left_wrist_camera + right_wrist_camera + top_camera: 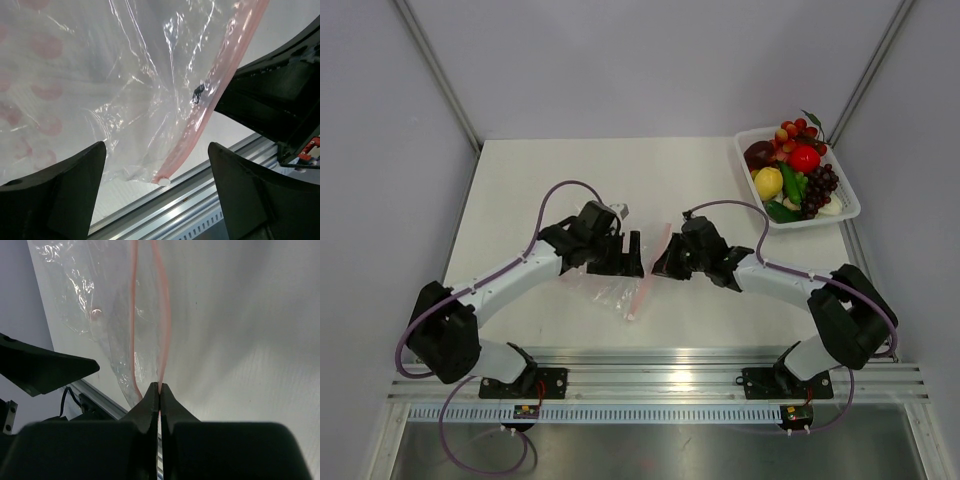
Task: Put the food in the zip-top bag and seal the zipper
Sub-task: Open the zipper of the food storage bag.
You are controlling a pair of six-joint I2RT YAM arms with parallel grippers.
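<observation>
1. The right gripper (160,387) has its two black fingers pressed tight together partway along the thin pinkish-red zipper (163,315), with the strip pinched between the tips.
2. Beyond that pinch, the zipper's two tracks part from each other, so the mouth of the clear, crinkly plastic zip-top bag (95,315) gapes a little there.
3. The left gripper (156,150) stands wide, its dark fingers well apart and closed on nothing. In its wrist view, the bag's film and one end of the zipper lie between and beyond them.
4. The zip-top bag spreads beneath the left gripper, its zipper edge held up off the flat white table (570,180) by the right one. The zipper runs along its right edge.
5. The toy food (795,175) (red tomato, yellow lemon, dark grapes, green vegetables) sits heaped in a white rectangular mesh basket (748,160), well apart from the bag, beyond it and to its right.
</observation>
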